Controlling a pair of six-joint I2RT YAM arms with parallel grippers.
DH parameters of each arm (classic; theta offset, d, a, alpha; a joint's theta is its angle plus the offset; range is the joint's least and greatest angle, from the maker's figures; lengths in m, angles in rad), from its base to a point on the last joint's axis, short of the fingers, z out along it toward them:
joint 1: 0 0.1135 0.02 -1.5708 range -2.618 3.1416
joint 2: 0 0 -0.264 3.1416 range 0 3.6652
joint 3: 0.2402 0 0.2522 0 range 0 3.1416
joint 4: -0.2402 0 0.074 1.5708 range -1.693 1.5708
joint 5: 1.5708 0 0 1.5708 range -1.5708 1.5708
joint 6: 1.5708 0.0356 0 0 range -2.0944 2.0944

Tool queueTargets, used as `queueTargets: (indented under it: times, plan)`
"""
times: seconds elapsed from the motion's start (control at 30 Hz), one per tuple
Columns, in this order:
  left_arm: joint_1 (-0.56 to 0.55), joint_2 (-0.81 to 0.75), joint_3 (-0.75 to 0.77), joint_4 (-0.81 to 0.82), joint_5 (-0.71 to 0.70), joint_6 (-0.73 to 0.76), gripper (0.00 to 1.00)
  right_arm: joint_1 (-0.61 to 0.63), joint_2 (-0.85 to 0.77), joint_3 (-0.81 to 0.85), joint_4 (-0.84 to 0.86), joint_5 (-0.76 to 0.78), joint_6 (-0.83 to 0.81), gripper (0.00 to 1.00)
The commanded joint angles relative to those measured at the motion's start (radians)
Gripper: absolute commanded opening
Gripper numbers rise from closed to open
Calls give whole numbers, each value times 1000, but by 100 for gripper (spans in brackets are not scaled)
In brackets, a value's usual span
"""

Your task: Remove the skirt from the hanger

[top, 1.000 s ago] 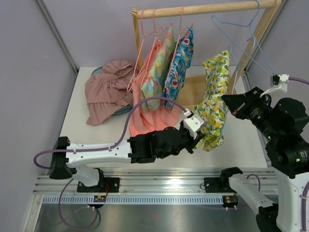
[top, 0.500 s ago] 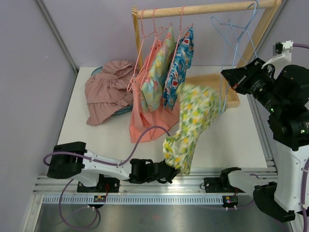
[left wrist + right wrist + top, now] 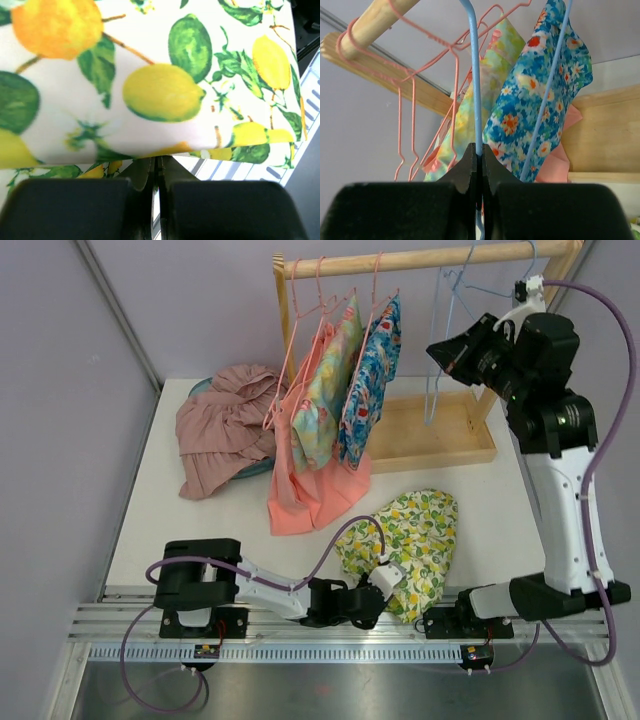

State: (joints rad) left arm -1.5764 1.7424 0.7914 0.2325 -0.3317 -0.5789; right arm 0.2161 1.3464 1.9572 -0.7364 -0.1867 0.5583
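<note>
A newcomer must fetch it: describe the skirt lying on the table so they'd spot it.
From the wooden rack at the back, come forward to the table's near edge, right of centre. The skirt lies crumpled there in the left gripper; unlike the hanging garments and pink heap, it is white with yellow lemons and green leaves.

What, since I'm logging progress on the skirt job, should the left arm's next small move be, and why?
Probably keep the left gripper shut and lift the skirt toward the pink heap: it is shut on the edge of the skirt, which lies on the table, off the blue hanger held by the right gripper.
</note>
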Motion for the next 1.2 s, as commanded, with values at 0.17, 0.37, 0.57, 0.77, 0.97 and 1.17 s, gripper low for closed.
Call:
queueTargets:
  times: [0.17,0.37,0.57,0.77,0.97,1.17]
  plan:
    - [0,11,-34,37,-3,1,0,-11,258,249,89,15,-20,0]
    - [0,-21,-55,45,-23,-4,0,-35,272,88,141,-30,31,0]
    - [0,-168,-77,-65,-85,-6,0,-37,122,-182,249,-27,34,0]
    - [0,-437,96,-594,-369,8,0,-37,45,-227,171,9,-32,82]
    - [42,-673,356,-992,-599,108,0,-37,-114,-305,143,76,-77,99]
    - [352,-794,468,-951,-508,376,0,-37,-281,-405,115,67,-80,99]
